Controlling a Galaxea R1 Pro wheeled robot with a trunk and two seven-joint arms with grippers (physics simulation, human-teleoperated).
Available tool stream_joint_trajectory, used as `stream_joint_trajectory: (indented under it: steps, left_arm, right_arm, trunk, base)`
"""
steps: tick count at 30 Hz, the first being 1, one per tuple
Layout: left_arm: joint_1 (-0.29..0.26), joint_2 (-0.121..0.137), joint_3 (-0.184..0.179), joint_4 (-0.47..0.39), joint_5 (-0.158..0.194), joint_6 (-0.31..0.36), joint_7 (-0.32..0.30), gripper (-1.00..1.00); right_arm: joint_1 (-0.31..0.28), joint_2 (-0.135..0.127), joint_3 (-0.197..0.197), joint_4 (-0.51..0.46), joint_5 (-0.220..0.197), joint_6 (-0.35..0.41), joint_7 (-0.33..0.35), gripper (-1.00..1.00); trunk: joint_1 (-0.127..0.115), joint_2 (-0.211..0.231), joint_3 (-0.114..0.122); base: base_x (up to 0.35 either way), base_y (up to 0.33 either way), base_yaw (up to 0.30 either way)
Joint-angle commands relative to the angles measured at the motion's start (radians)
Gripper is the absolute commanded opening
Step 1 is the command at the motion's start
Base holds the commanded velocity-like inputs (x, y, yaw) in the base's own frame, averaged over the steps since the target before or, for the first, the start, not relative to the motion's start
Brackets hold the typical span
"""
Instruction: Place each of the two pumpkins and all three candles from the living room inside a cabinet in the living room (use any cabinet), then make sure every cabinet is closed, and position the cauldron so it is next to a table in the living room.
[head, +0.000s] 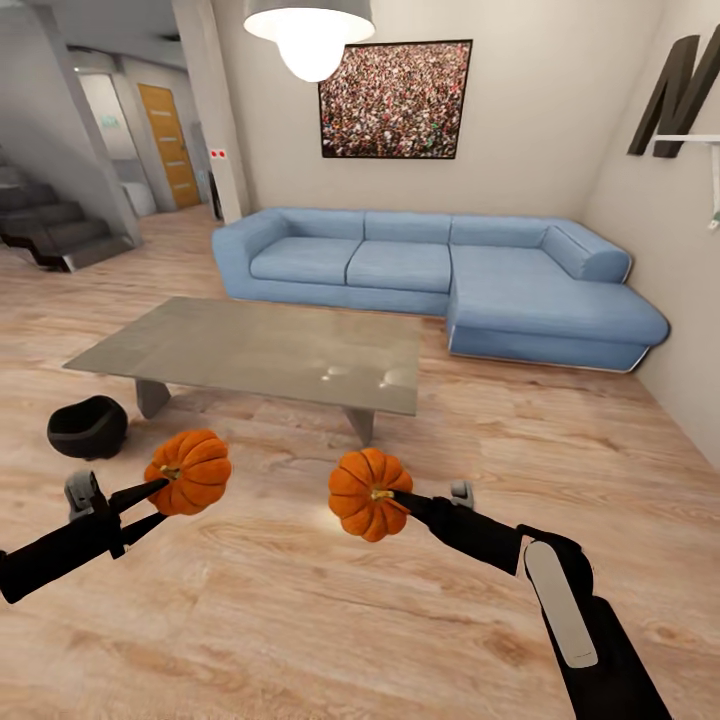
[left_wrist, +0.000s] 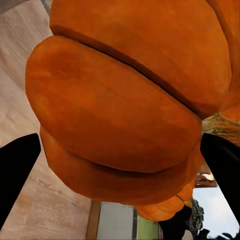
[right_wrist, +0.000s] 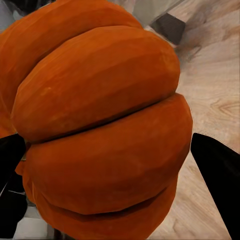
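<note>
I hold one orange ribbed pumpkin in each hand above the wooden floor. My left gripper (head: 160, 500) is shut on the left pumpkin (head: 190, 470), which bulges between the black fingers (left_wrist: 17, 170) in the left wrist view (left_wrist: 125, 100). My right gripper (head: 400, 500) is shut on the right pumpkin (head: 365, 493), seen close up (right_wrist: 100, 130) between its dark fingers (right_wrist: 217, 175). The black cauldron (head: 88, 426) stands on the floor by the near left corner of the low grey table (head: 260, 350). The candles and the cabinet are out of view.
A blue corner sofa (head: 450, 275) stands behind the table against the far wall. Stairs (head: 50, 225) and a hallway with an orange door (head: 170, 145) lie at the far left. A wall (head: 680, 250) closes the right side. Open wooden floor (head: 300, 620) spreads in front of me.
</note>
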Motion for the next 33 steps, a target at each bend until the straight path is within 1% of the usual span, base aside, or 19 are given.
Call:
stream_joint_trajectory:
  steps: [1,33]
  left_arm:
    - [-0.001,0.0,0.001,0.0,0.008,0.006,-0.009,-1.0]
    - [-0.001,-0.003,0.007,0.0,0.008,0.005,-0.009,-1.0]
  right_arm:
    - [-0.001,0.001,-0.003,-0.001,-0.012,0.01,0.006,-1.0]
    - [-0.001,0.001,-0.003,-0.001,-0.012,0.01,0.009,-1.0]
  trunk:
    - [0.0,0.0,-0.001]
    - [0.0,0.0,-0.001]
  base:
    - [0.0,0.0,0.288]
    - [0.0,0.0,0.288]
